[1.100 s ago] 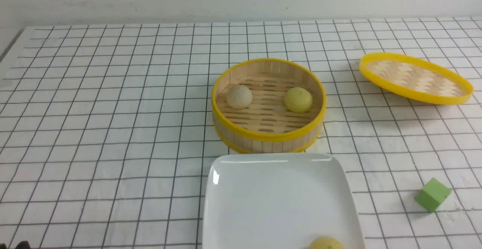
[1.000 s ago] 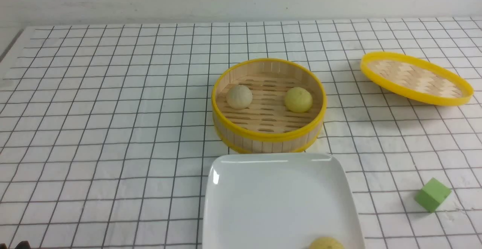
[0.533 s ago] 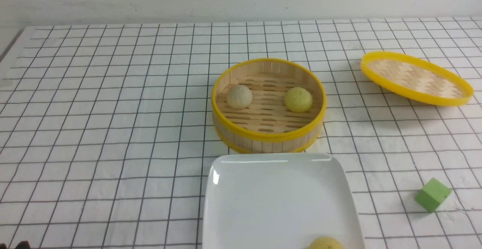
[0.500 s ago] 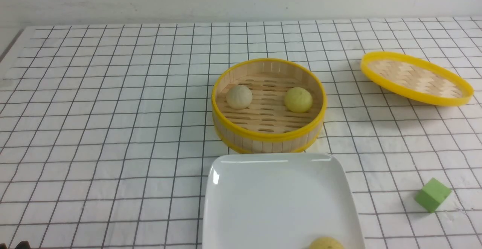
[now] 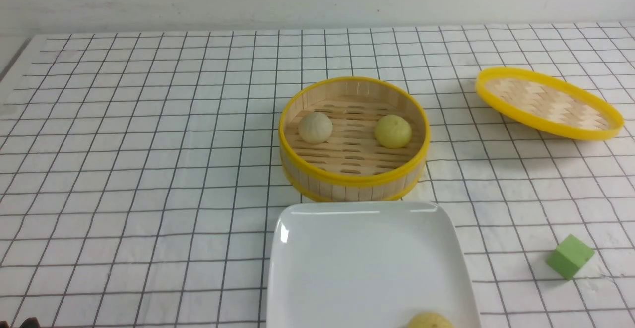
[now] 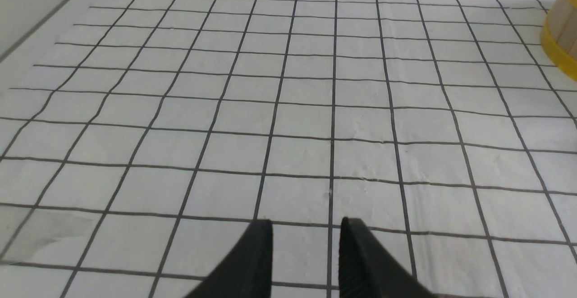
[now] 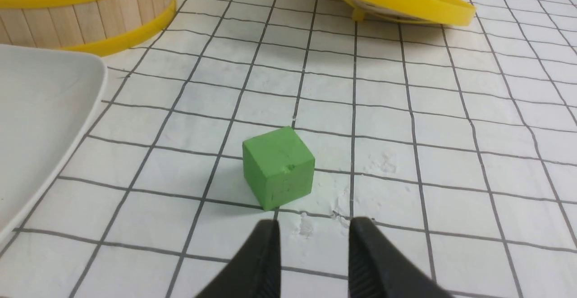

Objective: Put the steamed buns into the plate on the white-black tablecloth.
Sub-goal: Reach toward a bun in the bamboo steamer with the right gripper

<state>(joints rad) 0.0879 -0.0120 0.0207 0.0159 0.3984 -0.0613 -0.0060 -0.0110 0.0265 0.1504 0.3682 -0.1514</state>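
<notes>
The plated bun (image 5: 429,320) rests at the 5 o'clock edge of the plate (image 5: 347,248). A beige bun (image 5: 315,127) and a yellow bun (image 5: 393,131) sit in the steamer (image 5: 352,181), just at the plate's 12 o'clock, which we judge keeps each carry short. The lid (image 5: 548,102) lies tilted at the steamer's 2 o'clock, so the steamer is open to reach into. Our left pincer (image 6: 306,223) hangs spread and empty over bare cloth (image 6: 315,108), toward the plate's 9 o'clock. Our right pincer (image 7: 314,223), also spread and empty, hangs near the cube (image 7: 278,172) at the plate's 3 o'clock. Both are clear of the plate.
</notes>
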